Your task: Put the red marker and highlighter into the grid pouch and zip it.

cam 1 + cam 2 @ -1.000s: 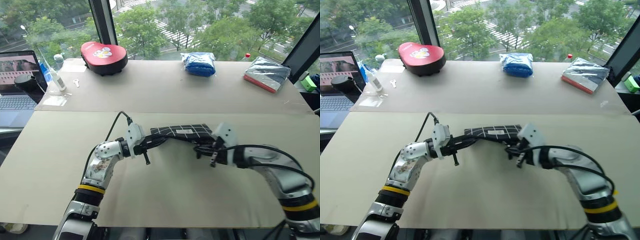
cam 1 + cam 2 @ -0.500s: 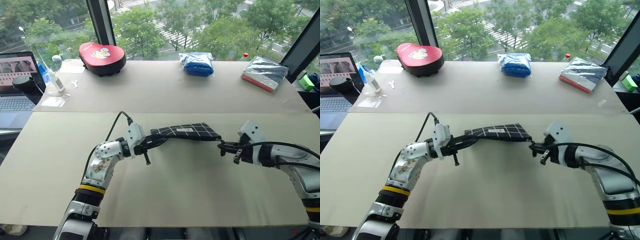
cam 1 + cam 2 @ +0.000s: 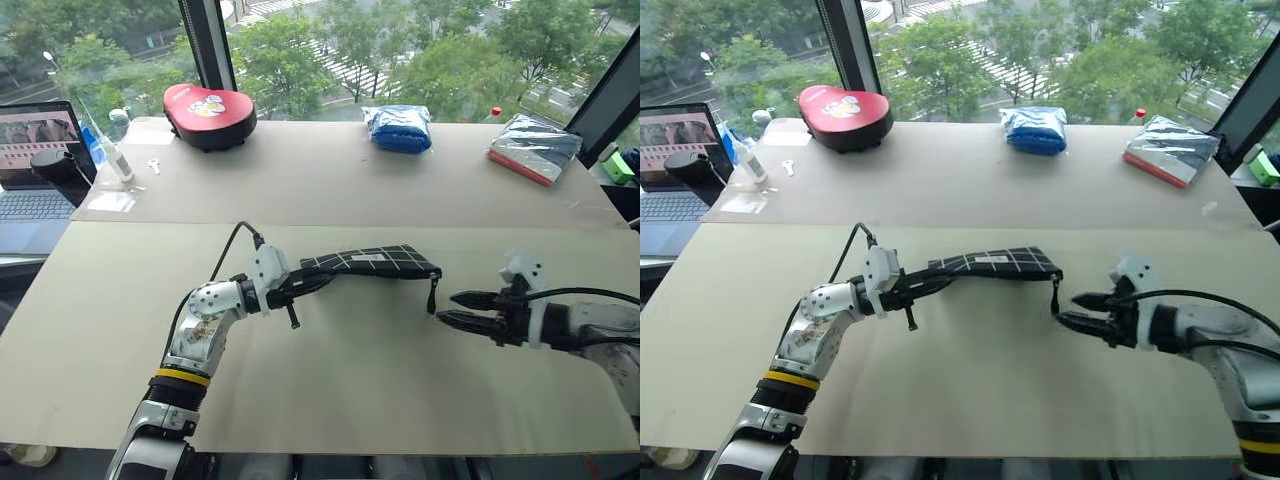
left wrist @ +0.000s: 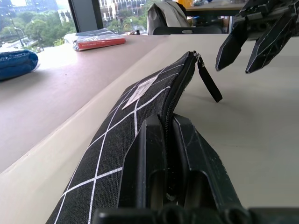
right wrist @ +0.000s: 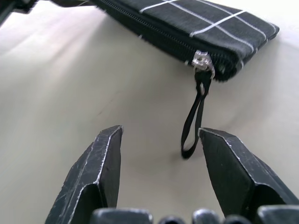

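Two robot arms reach over a pale table (image 3: pixel 330 400). The left gripper (image 3: pixel 300 287) has its fingers pressed together on one end of the grid pouch (image 3: pixel 370 262), clamping it along the zipper line and holding it lifted, level, above the tabletop. The pouch is black with thin white grid lines and a small white label. Its zipper slider sits at the far end, away from the left gripper, and the black pull strap (image 5: pixel 192 122) hangs straight down from it. The zipper looks closed along its full visible length.

The right gripper (image 3: pixel 452 307) is just beside that end, apart from the pouch, its two black fingers spread and holding nothing. The strap dangles between and just beyond its fingertips (image 5: pixel 105 154).

Neither pen can be seen on the table; presumably they are already inside the pouch.

Judging from this, the zipping step looks finished, and what remains is a clean finish. To do it well, the right arm should draw away without snagging the hanging strap, and the left should lower the pouch flat onto the table before letting go, so nothing drops or slides.
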